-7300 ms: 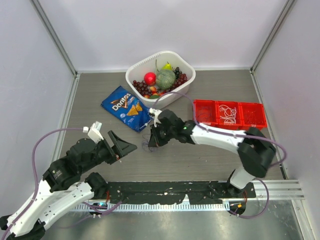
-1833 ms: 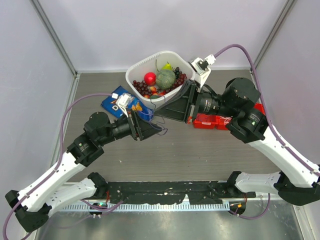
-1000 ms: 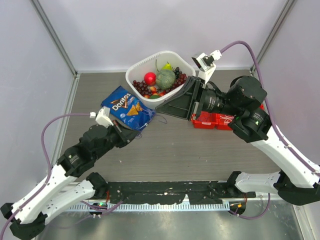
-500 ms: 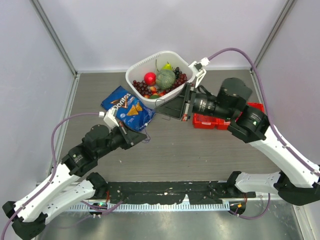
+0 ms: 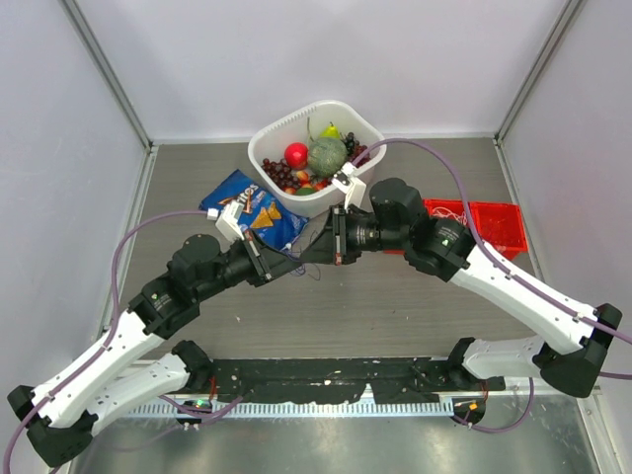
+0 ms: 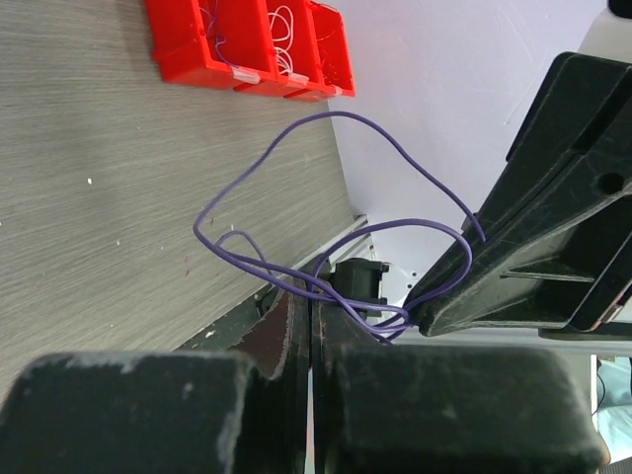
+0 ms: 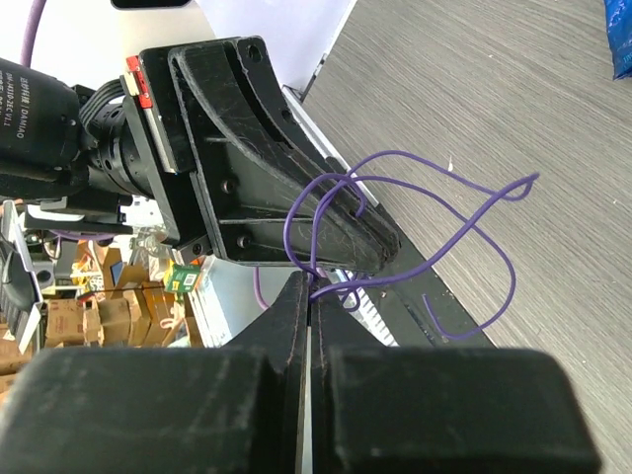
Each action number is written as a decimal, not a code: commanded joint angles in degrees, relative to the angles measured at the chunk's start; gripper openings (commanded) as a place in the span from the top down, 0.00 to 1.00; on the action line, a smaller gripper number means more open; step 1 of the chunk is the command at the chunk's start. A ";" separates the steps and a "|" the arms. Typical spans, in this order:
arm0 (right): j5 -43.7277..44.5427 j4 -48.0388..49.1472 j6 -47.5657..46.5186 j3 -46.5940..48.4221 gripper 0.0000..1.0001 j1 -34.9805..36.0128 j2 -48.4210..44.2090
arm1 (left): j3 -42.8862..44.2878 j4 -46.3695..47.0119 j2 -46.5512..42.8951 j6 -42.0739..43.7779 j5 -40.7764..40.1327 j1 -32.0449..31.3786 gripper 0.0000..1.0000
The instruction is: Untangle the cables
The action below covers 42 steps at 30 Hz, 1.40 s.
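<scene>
Top external view: your two arms meet at the centre of the frame, above the grey table [image 5: 395, 316]. The left gripper [image 5: 283, 264] and right gripper [image 5: 312, 251] point tip to tip. Both sets of jaws are clenched on one thin purple cable [image 6: 336, 113], which loops loosely in the air between them. A blue chip bag [image 5: 252, 212] lies just upper left of the grippers. A white basket [image 5: 262, 138] of fruit [image 5: 326, 155] sits at top centre. A red tray [image 5: 499, 225] at right holds white cables [image 6: 286, 30].
</scene>
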 commanded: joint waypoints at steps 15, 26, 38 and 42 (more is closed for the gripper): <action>3.36 5.93 -0.70 -1.79 0.82 0.02 -3.34 | 2.63 4.34 0.10 -0.34 2.09 0.32 1.00; 5.12 1.63 -3.51 0.94 0.74 0.11 -1.93 | 2.98 4.17 0.54 -0.16 2.36 0.32 1.00; 6.17 -0.22 -4.66 2.17 0.71 0.02 -1.13 | 3.42 4.43 1.59 0.01 2.97 0.24 1.00; 7.49 -3.20 -6.15 4.01 0.70 0.02 -0.43 | 3.42 3.91 1.51 0.45 2.62 0.32 1.00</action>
